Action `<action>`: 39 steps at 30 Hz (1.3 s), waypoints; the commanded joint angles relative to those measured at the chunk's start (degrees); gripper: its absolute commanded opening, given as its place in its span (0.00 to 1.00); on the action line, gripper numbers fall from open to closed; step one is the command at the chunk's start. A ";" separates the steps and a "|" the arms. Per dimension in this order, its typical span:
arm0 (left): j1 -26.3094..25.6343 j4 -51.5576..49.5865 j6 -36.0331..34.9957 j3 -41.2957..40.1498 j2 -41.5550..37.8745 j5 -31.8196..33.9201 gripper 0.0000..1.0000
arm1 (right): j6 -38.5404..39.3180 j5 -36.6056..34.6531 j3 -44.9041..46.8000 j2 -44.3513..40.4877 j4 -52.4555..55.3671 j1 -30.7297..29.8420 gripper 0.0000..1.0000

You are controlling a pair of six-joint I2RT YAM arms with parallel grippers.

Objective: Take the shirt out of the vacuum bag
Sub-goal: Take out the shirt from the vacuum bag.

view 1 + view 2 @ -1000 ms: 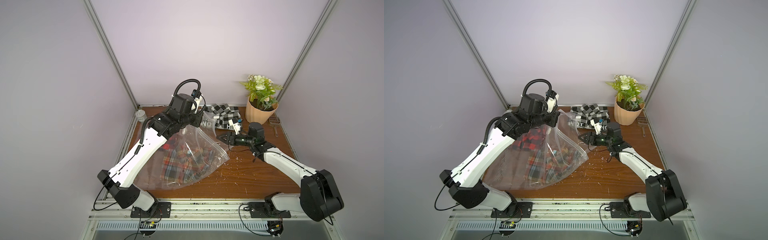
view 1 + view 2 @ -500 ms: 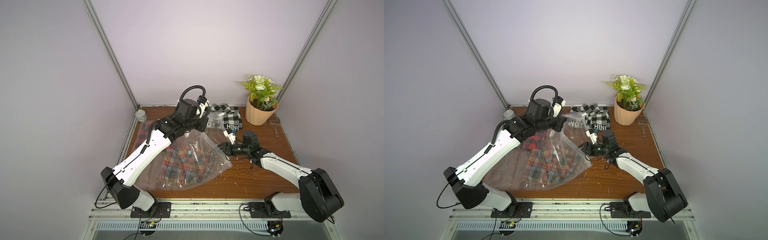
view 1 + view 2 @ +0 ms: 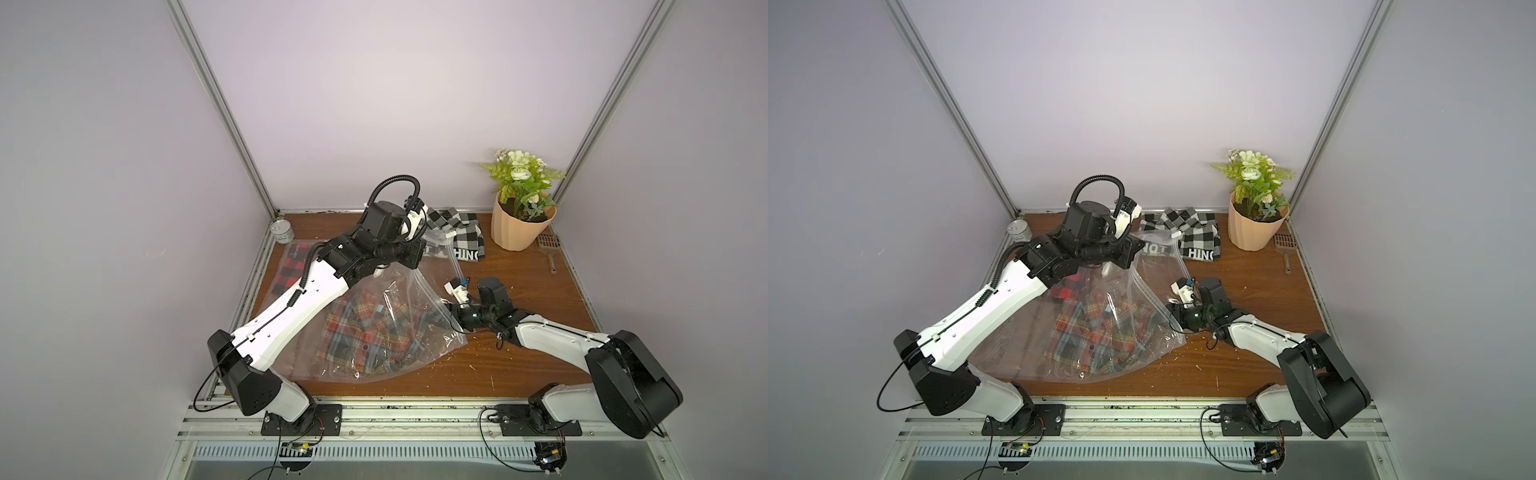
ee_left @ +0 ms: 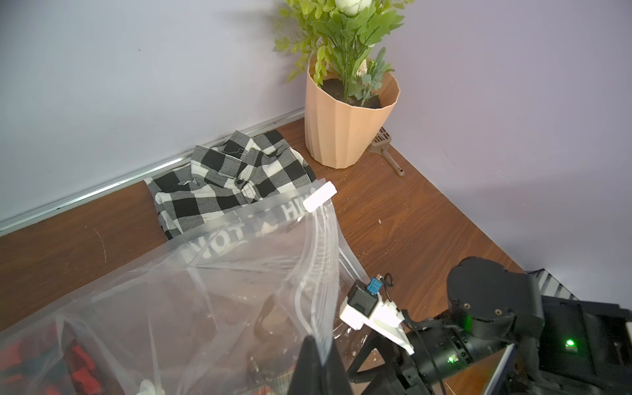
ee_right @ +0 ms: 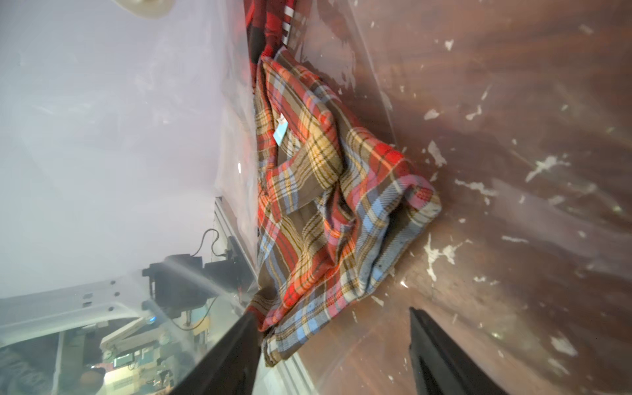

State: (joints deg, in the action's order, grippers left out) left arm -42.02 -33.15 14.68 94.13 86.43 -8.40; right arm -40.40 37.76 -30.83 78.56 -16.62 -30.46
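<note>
Far left of the frame, at the back corner of the table [image 3: 519, 365], sits a small tin [image 3: 282, 232]. Just below it lies a red-black check garment [image 3: 291, 270] in flat plastic, partly under the left arm. The left gripper [image 4: 318, 352] is upper ctr in both top views, pinched tight on a gathered bit of the vacuum bag [image 3: 399, 295] near its zip strip. It holds that top layer up so the bag tents, and the mouth looks to gape toward the right; the white slider [image 4: 319, 198] sits at the strip's far end. The shirt [image 3: 365, 332], orange-blue plaid, lies crumpled inside at ctr frame, low on the tabletop and wholly in the bag afaict. Right of ctr, the right gripper [image 5: 335, 362] is poked into the mouth w/ jaws wide apart and nothing held. Its wrist view shows one finger just beside the shirt's nearest hem, the other off over bare plastic. Handling: the cloth is light, soft and floppy, so it'll bunch and drag and prob catch on the film. The bag is thin, slick and flimsy, so it'd slide along w/ the shirt unless held back. Best hold imo is that near folded hem, a thick bite of fabric and no film. Further right at the back are a b/w check garment [image 3: 457, 226], a potted plant [image 3: 519, 228] and a small brown scoop [image 3: 548, 249] in the table's upper-right corner.
</note>
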 commanded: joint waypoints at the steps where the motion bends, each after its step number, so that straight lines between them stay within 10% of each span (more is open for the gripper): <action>1: -0.61 4.63 1.14 -0.97 0.04 -2.14 0.01 | -1.69 -2.37 1.91 0.50 -2.63 -0.89 0.73; 39: -0.83 9.65 1.15 -4.65 1.94 -3.29 0.00 | -9.77 -7.69 3.41 18.41 -27.90 -12.51 0.74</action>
State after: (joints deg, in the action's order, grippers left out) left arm -42.37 -26.70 15.90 89.60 87.92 -10.61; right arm -48.73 31.64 -27.22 94.94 -45.32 -41.91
